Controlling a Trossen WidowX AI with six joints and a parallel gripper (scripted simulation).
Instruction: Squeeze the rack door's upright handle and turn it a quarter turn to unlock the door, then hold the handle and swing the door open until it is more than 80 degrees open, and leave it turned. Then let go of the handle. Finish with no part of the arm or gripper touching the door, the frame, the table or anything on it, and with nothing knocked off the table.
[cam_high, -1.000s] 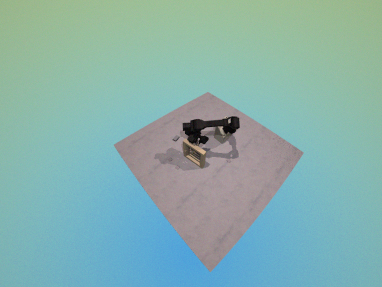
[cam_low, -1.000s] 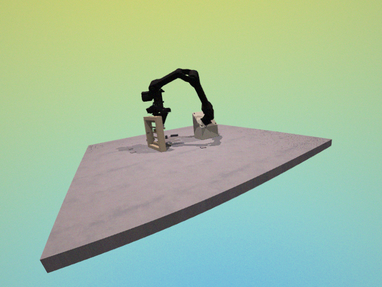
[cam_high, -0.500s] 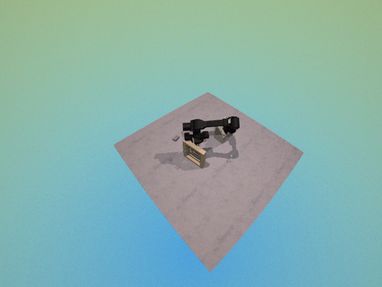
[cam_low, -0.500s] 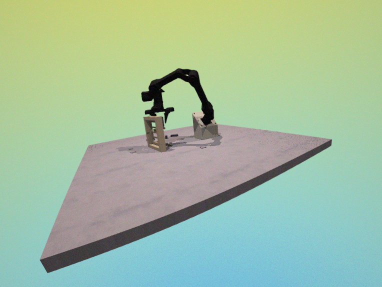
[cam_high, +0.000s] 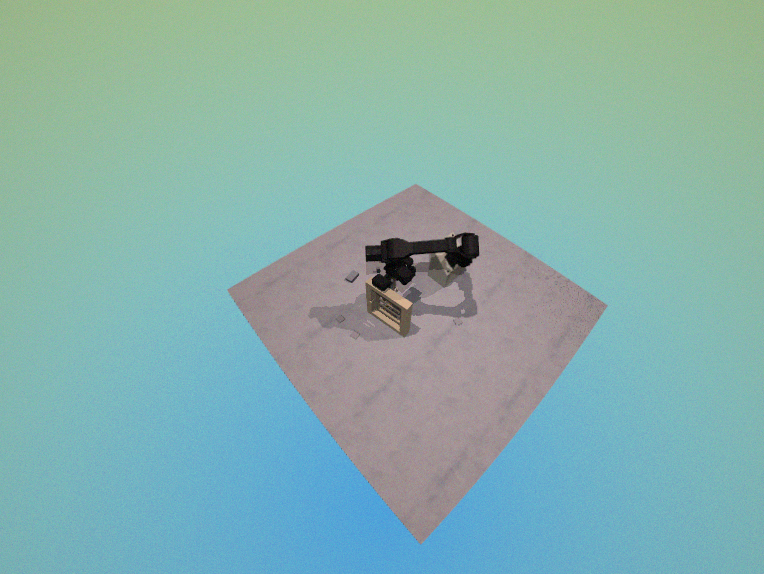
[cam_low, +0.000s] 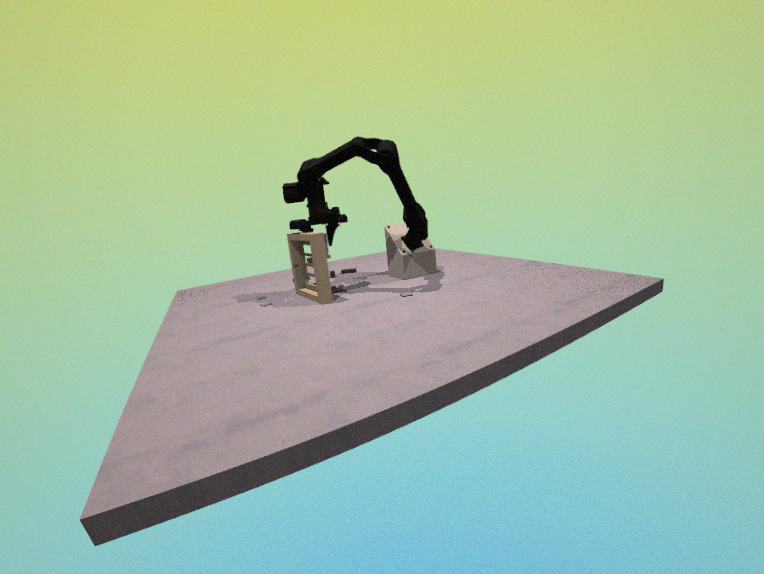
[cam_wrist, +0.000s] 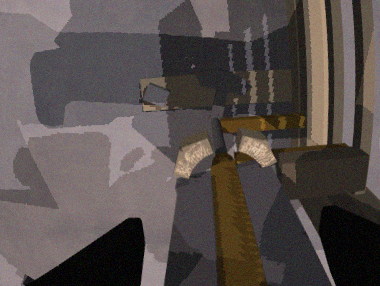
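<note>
The beige rack frame (cam_high: 406, 320) (cam_low: 318, 265) (cam_wrist: 316, 70) stands upright on the table (cam_high: 469, 382) (cam_low: 296, 382). Slats show across its opening, where the barred door appears to lie; its exact angle is hard to tell. The upright handle (cam_wrist: 237, 250), dark grey with an ochre stripe, rises toward the wrist camera on the frame's robot-facing side. My gripper (cam_high: 394, 283) (cam_low: 318, 240) (cam_wrist: 234, 227) points down at the frame's top edge. Its black fingers stand partly open, one each side of the handle, with gaps visible. The top and exterior views hide the handle and one fingertip.
An ochre bar (cam_wrist: 262, 123) and a dark block (cam_wrist: 325, 167) jut from the frame side near the handle. A grey block (cam_high: 352, 276) (cam_low: 348, 270) lies behind. Small flat pieces (cam_high: 340, 319) (cam_high: 354, 335) (cam_high: 457, 321) lie around the frame. The robot base (cam_high: 444, 271) (cam_low: 410, 264) stands behind right.
</note>
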